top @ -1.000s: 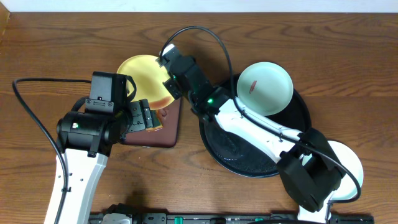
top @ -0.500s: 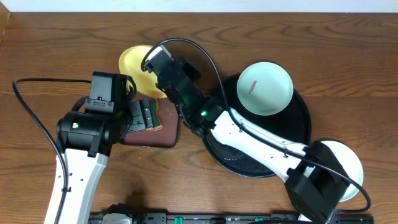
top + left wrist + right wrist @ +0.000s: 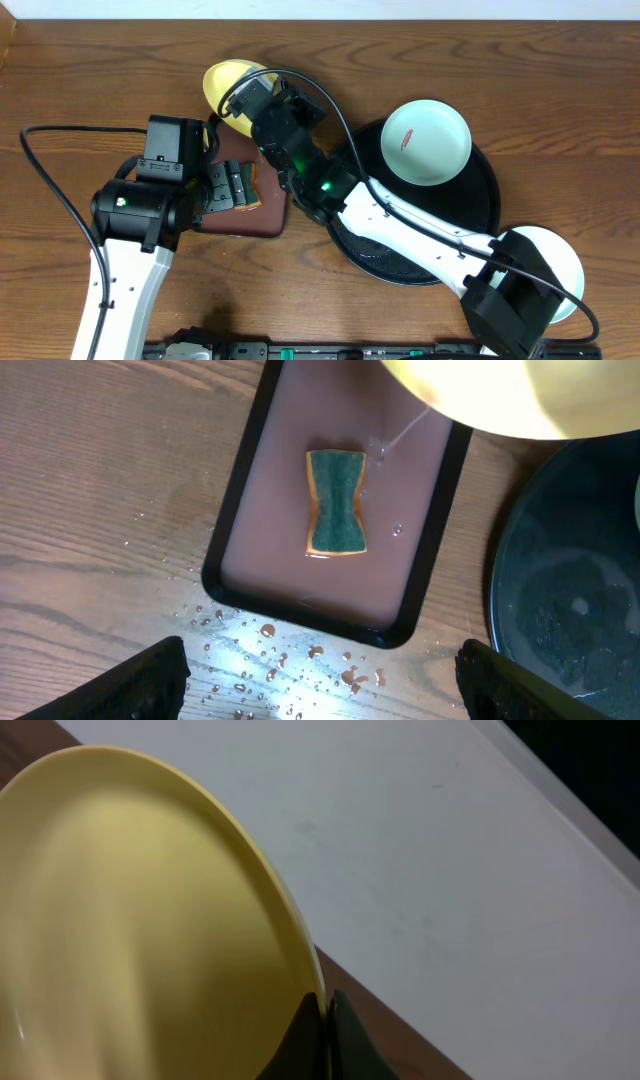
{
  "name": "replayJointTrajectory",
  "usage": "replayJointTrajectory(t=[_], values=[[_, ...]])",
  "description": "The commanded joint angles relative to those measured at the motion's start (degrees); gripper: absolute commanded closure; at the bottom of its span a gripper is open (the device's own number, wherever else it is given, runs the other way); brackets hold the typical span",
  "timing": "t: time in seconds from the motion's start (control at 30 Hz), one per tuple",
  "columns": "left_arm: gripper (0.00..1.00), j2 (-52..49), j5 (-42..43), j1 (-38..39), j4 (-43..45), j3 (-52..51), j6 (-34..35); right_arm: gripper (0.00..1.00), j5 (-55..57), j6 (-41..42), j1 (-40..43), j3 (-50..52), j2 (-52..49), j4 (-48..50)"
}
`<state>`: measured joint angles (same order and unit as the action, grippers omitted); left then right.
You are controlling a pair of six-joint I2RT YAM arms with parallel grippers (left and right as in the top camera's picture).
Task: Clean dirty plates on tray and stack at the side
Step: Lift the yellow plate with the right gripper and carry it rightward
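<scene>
While the right arm (image 3: 400,215) reaches far across to the left, a wide brown wooden bench (image 3: 520,70) fills the overhead view. On its right half sits the round black tray (image 3: 478,190), glossy and wet. Just beside it on the left lies a small tray (image 3: 268,215), rectangular and reddish-brown with a black rim, its long axis running away from the robot.

Three plates are in view. A green plate (image 3: 427,142) rests on the far right part of the black tray, overlapping the rim. A pale plate (image 3: 565,262) sits on the bench at the near right, off the tray and partly hidden by the right arm's base. The yellow plate (image 3: 225,82) is raised and tilted near the far end of the small tray. The right tool (image 3: 325,1020) pinches its rim, the fingers pressed together on the edge.

The left tool (image 3: 322,660) hangs over the near end of the small tray, its fingers spread wide with nothing between them. Straight ahead of it, flat in the small tray, lies a sponge (image 3: 335,503), green on top with an orange edge and a narrow waist. The sponge's long axis runs along the tray and away from the left tool, so the spread fingers line up across its waist. The left arm is much the nearer one, and picking up the sponge to wipe the yellow plate looks like its job.

Water drops (image 3: 270,635) speckle the bench at the tray's near rim.
</scene>
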<state>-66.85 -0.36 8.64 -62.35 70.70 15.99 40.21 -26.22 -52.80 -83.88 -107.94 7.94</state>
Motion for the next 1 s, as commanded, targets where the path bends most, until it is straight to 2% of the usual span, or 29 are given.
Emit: replayJointTrajectory(t=[0.0,0.47,0.6,0.7,0.73,0.77,0.83,0.9,0.97], values=[[0.13,0.13,-0.28,-0.22,-0.04,1.05,-1.18,0.99,2.01,-1.77,-1.31,-1.38,1.88,0.85],[0.13,0.13,-0.26,-0.22,-0.04,1.05,-1.16,0.99,1.99,-1.92,-1.31,-1.38,1.88,1.79],[0.13,0.13,-0.28,-0.22,-0.02,1.05,-1.16,0.99,1.53,-5.16,-1.53,-1.38,1.88,3.58],[0.13,0.13,-0.28,-0.22,-0.04,1.05,-1.18,0.99,3.13,-7.26,-1.44,-1.36,1.86,3.26],[0.13,0.13,-0.26,-0.22,-0.04,1.05,-1.18,0.99,4.26,-3.54,-0.85,-1.36,1.88,2.80],[0.13,0.13,-0.28,-0.22,-0.04,1.05,-1.16,0.99,1.27,-5.25,-1.27,-1.36,1.86,-0.09],[0.13,0.13,-0.28,-0.22,-0.02,1.05,-1.18,0.99,2.64,-9.46,-1.79,-1.33,1.75,-0.79],[0.13,0.13,-0.28,-0.22,-0.04,1.05,-1.18,0.99,5.73,-5.11,-1.62,-1.33,1.77,0.00],[0.13,0.13,-0.26,-0.22,-0.04,1.05,-1.18,0.99,3.80,-7.26,-2.25,-1.33,1.75,-1.90]])
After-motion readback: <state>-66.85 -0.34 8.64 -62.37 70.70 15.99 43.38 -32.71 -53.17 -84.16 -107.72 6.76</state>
